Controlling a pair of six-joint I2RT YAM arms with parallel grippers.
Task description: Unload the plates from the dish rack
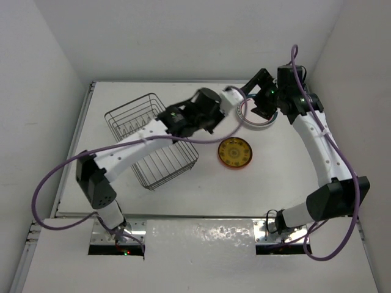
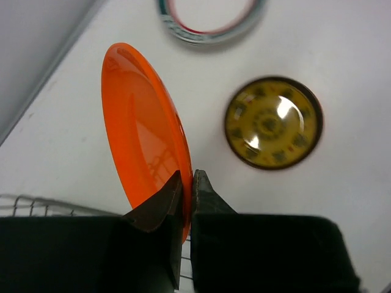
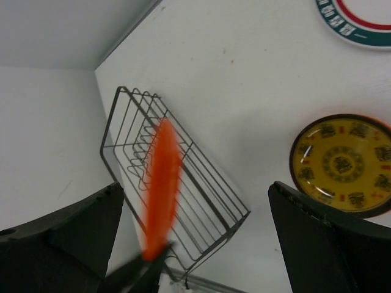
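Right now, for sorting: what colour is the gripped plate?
Plain orange plate, clearest from left wrist.

Dish rack left of nearer plate

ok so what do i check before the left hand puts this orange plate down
1. Left hand grip: ok, shut on the rim of the orange plate.
2. Plate free of the dish rack: ok, it hangs past the rack's edge, over the table.
3. Bare landing spot: ok, there is open table beside the yellow patterned plate.
4. Right hand out of the way: cannot tell; it is open, near the white banded plate.
5. Rack emptied: cannot tell, it is partly hidden in every view.
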